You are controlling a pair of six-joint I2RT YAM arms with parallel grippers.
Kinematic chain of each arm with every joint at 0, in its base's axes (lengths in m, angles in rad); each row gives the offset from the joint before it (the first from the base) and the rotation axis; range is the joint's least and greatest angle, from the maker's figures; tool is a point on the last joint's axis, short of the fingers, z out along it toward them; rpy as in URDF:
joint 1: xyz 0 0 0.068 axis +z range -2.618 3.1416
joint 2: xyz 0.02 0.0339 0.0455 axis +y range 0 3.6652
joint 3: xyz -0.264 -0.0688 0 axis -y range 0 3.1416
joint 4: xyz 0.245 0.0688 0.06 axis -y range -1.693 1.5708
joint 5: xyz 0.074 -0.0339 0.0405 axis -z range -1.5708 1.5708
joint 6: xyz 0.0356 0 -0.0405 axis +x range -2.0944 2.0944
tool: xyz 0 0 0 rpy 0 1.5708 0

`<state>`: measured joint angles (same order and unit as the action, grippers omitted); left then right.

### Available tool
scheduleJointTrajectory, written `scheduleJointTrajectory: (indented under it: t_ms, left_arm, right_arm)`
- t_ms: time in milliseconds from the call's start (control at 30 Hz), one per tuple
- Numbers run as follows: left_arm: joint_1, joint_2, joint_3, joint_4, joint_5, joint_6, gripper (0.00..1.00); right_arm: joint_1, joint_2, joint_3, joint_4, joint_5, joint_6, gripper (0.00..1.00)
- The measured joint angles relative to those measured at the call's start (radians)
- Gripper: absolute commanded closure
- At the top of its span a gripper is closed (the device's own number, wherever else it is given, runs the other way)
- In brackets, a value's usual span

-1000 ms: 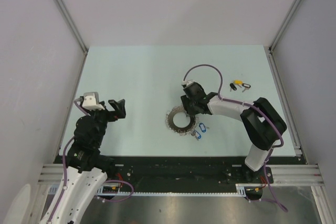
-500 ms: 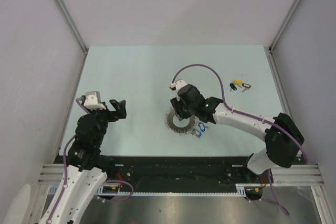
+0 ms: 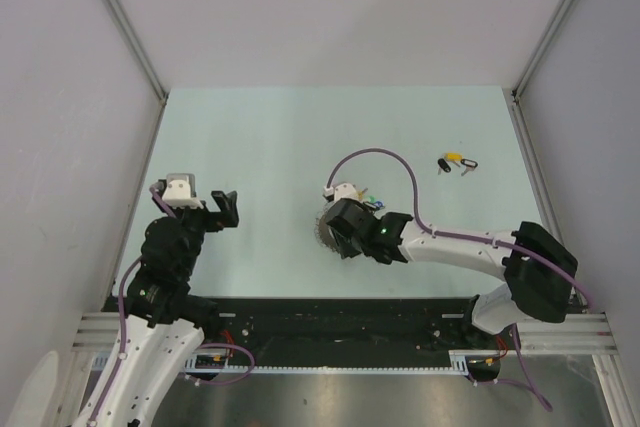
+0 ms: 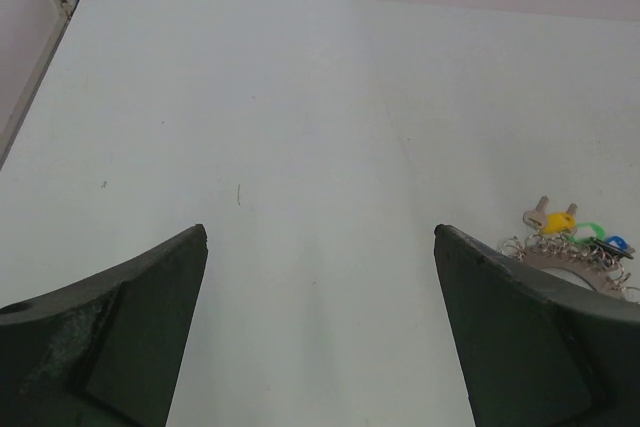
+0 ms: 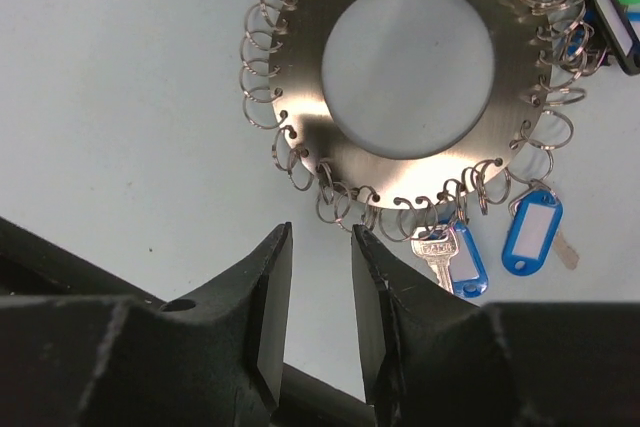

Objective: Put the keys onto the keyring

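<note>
The keyring [image 5: 410,179] is a shiny metal disc with a round hole, edged with several small split rings and blue tags [image 5: 530,230]. In the top view my right gripper [image 3: 338,233] hangs over it and hides most of it; only its left rim [image 3: 319,230] and green, yellow and blue tags show. The right gripper [image 5: 320,234] has its jaws a narrow gap apart, empty, just beside the ring's edge. The loose keys [image 3: 455,161], yellow-tagged and black-tagged, lie far right at the back. My left gripper [image 3: 228,208] is wide open and empty, well left of the ring [image 4: 575,247].
Grey walls with metal rails [image 3: 135,42] bound the pale table on three sides. A black rail [image 3: 330,312] runs along the near edge by the arm bases. The right arm's purple cable [image 3: 385,155] loops above the ring.
My right gripper moved from behind the ring toward the near side and now covers it; the arm stretched out left. The blue tags are mostly hidden in the top view. The left arm barely moved.
</note>
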<state>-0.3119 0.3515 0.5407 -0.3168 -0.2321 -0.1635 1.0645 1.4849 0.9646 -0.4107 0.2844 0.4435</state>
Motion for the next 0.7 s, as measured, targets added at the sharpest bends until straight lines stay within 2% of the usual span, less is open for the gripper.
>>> scheduleJointTrajectory:
  t_ms: [200,700]
  left_arm:
    - [-0.002,0.004,0.000,0.000,0.007,0.018,0.00]
    - [-0.011,0.011,0.000,0.001,0.007,0.025,0.00]
  right_arm:
    - [0.019,0.060,-0.002,-0.016,0.075,0.058,0.69]
    - [0.022,0.115,-0.014,-0.045,0.141,0.107,0.70]
